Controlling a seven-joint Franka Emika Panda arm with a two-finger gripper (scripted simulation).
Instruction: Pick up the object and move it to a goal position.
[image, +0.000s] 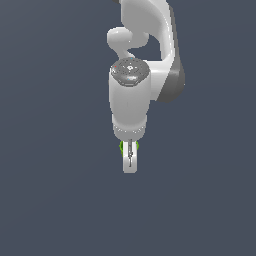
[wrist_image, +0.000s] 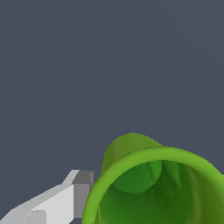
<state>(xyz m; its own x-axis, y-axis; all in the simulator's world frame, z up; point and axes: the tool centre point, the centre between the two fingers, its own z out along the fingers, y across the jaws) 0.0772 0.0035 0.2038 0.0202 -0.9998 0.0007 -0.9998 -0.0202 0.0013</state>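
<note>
Dark grey floor is all around. From there the big white arm (image: 137, 65) reaches down, and its gripper (image: 130, 159) looks squeezed onto the little green cup (wrist_image: 153, 188), which peeks out beside the fingers (wrist_image: 65, 201). I think it should hold tight and carry it slowly.

1. No text, label, brand mark, number or sign can be read in the exterior view.
2. The same holds for the wrist view.
3. The arm's white casing (image: 131, 102) bears no marking.
4. The green cup (wrist_image: 153, 188) is plain, with no print on its wall or rim.
</note>
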